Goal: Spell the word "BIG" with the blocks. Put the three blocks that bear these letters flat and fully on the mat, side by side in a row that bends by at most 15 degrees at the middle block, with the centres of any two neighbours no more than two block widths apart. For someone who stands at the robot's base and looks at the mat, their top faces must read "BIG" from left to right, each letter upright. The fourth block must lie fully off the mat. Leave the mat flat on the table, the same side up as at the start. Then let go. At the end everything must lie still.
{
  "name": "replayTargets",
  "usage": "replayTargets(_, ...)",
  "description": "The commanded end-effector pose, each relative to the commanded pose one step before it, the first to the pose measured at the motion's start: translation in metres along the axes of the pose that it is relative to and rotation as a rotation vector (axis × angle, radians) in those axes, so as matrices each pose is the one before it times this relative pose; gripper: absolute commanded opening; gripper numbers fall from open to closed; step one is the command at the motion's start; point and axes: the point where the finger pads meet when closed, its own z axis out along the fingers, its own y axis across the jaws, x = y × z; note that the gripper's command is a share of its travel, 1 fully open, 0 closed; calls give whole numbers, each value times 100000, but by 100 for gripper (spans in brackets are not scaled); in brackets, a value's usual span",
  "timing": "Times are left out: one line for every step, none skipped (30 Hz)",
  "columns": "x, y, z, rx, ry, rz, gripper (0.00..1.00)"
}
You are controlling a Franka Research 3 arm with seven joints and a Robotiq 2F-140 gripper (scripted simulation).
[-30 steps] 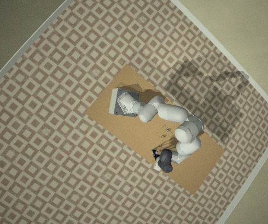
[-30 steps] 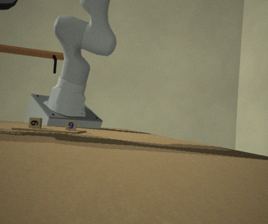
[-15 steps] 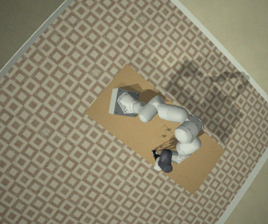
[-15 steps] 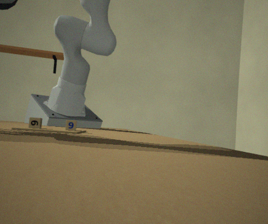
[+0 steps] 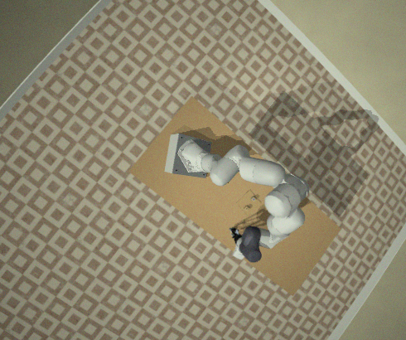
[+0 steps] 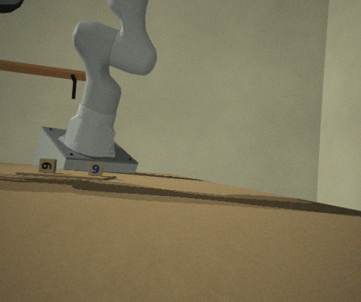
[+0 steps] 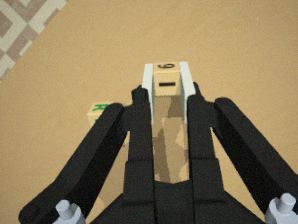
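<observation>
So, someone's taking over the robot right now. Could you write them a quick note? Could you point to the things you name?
Gripper (image 5: 234, 232) (image 7: 166, 75): fingers close around a black-marked block (image 7: 167, 86), off the mat; can't tell whether it's firmly pinched.
Mat (image 5: 244, 199) (image 6: 106, 177): two blocks appear to be on it, a black-marked one (image 6: 47, 166) and a blue-marked one (image 6: 96, 169); top letters unreadable.
Green-lettered block (image 7: 95, 117): off to one side, partly hidden.
Done: apparently two blocks on the mat.
Left: third block onto it, check "BIG" reads right, let go.
</observation>
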Motion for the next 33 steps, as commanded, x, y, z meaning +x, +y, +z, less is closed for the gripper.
replayTargets(-115, -24, 109, 60, -45, -599, 13)
replayTargets(0, 0, 0, 0, 0, 0, 13)
replayTargets(0, 0, 0, 0, 0, 0, 13)
replayTargets(0, 0, 0, 0, 0, 0, 13)
replayTargets(0, 0, 0, 0, 0, 0, 13)
replayTargets(0, 0, 0, 0, 0, 0, 13)
replayTargets(0, 0, 0, 0, 0, 0, 13)
replayTargets(0, 0, 0, 0, 0, 0, 13)
replayTargets(0, 0, 0, 0, 0, 0, 13)
replayTargets(0, 0, 0, 0, 0, 0, 13)
replayTargets(0, 0, 0, 0, 0, 0, 13)
replayTargets(0, 0, 0, 0, 0, 0, 13)
replayTargets(0, 0, 0, 0, 0, 0, 13)
replayTargets(0, 0, 0, 0, 0, 0, 13)
replayTargets(0, 0, -8, 0, 0, 0, 13)
replayTargets(0, 0, -49, 0, 0, 0, 13)
replayTargets(-1, -1, -121, 0, 1, -1, 13)
replayTargets(0, 0, -212, 0, 0, 0, 13)
replayTargets(0, 0, -311, 0, 0, 0, 13)
replayTargets(0, 0, -407, 0, 0, 0, 13)
replayTargets(0, 0, -491, 0, 0, 0, 13)
replayTargets(0, 0, 0, 0, 0, 0, 13)
replayTargets(0, 0, 0, 0, 0, 0, 13)
replayTargets(0, 0, -558, -1, 0, 0, 13)
replayTargets(0, 0, -604, 0, -1, 0, 13)
replayTargets(0, 0, -632, -1, -1, 0, 13)
replayTargets(-1, 0, -646, -3, -1, 1, 13)
replayTargets(1, 0, -653, 2, 0, 0, 13)
replayTargets(0, 1, -662, -3, -2, 1, 13)
replayTargets(0, 0, -672, -2, -2, 0, 13)
replayTargets(1, -1, -678, 5, 3, -1, 13)
replayTargets(-1, 1, -675, -5, -5, 0, 13)
replayTargets(1, 0, -645, 4, 3, 0, 13)
